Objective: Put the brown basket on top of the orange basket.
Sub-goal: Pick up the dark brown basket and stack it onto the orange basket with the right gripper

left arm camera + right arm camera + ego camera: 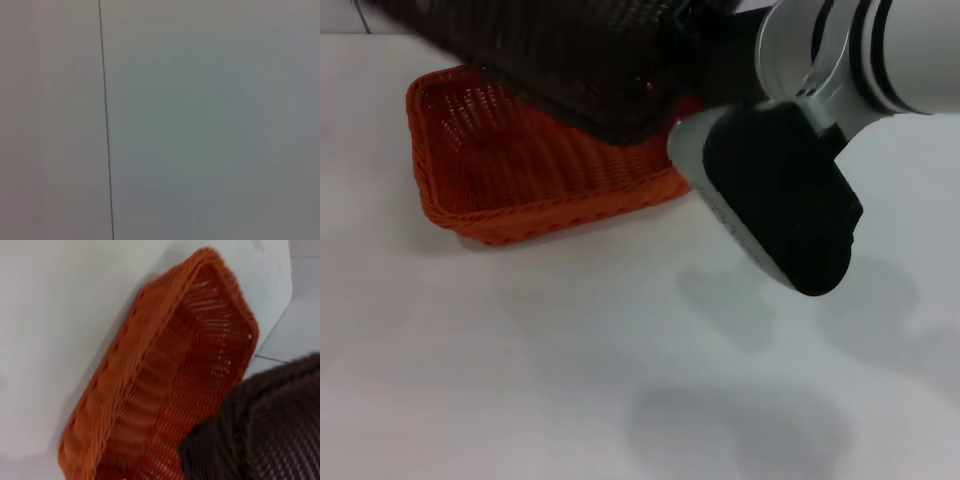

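Looming closest, the right gripper point(692, 75) reaches to the brown basket point(570, 55), dark open weave, tilted above the orange basket point(520, 165) on the white table point(570, 380). Its fingers are clamped on the basket; the left gripper is unseen.

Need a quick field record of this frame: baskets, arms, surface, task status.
brown basket: raised and tilted above the far right part of the orange basket, not set down
orange basket: flat on the white table, mostly uncovered
right arm: reaches to the brown basket's right end
left arm: out of the head view; its wrist camera shows only a plain surface
task status: stacking not yet done
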Action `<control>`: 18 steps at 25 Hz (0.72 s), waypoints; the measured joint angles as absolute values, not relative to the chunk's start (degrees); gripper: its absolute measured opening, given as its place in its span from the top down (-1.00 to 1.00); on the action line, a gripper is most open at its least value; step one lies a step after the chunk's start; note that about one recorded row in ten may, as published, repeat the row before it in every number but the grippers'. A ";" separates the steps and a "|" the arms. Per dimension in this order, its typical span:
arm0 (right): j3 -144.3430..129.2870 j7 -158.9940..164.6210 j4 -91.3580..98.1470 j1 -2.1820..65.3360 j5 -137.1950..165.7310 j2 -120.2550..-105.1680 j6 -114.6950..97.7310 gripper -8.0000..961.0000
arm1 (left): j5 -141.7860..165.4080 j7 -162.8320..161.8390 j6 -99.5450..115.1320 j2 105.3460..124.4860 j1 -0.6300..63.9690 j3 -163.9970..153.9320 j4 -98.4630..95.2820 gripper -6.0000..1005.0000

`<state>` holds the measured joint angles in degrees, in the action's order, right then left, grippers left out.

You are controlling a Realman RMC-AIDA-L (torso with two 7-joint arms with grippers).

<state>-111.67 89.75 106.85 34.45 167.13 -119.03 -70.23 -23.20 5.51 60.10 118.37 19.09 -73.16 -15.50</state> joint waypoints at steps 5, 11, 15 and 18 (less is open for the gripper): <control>-111.63 76.98 102.91 29.00 167.21 -119.13 -56.45 0.68 | -23.24 5.14 58.65 118.55 19.08 -73.16 -15.47 -0.69; -113.19 71.87 97.52 27.23 167.15 -117.92 -47.20 0.68 | -23.74 4.07 56.71 118.68 19.07 -72.96 -15.38 -0.69; -114.54 71.40 96.09 26.94 167.15 -116.69 -45.31 0.67 | -24.77 3.14 56.63 118.70 19.30 -72.91 -15.22 -0.69; -114.94 69.71 94.42 26.74 167.07 -116.02 -44.31 0.66 | -25.19 2.99 56.38 118.70 19.56 -72.91 -15.05 -0.69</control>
